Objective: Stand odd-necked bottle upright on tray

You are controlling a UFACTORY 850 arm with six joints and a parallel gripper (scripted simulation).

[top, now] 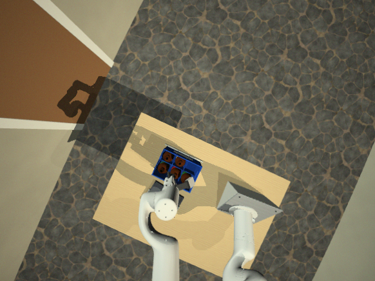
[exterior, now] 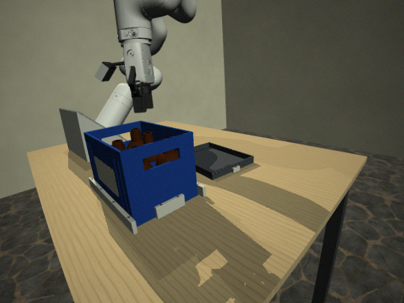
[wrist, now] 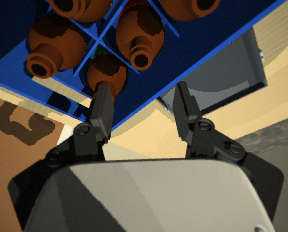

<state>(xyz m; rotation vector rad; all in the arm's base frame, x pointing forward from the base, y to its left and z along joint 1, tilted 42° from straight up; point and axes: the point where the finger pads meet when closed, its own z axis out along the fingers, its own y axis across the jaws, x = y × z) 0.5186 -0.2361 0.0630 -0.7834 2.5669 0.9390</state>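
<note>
While the gripper (top: 172,175) (exterior: 144,109) (wrist: 142,95) is held above the blue crate (top: 193,167) (exterior: 163,184) (wrist: 165,65), its two fingers are spread well apart, and nothing is gripped between them. The fingers are pointed down, with their tips kept higher than the crate's rim.

All five brown bottles (top: 180,162) (exterior: 136,139) (wrist: 140,35) are seated in the crate, one to a compartment, so five of its six compartments are filled. Three are lined up in the row nearer the dark tray (top: 156,187) (exterior: 222,160) (wrist: 220,75), two in the other row. In the wrist view, one bottle's neck is partly covered by a finger; whether the two are touching cannot be told. Which neck is the odd one cannot be judged from these views.

The crate is set level on the wooden table (top: 200,225) (exterior: 295,160) (wrist: 270,100), and pale strips (top: 183,153) (exterior: 170,206) are placed along its foot. The tray is laid flat near the crate, and from above it is partly hidden by the arm (top: 165,258) (exterior: 130,7). The arm is carried on a grey wedge-shaped stand (top: 254,203) (exterior: 74,132), placed well apart from the tray.
</note>
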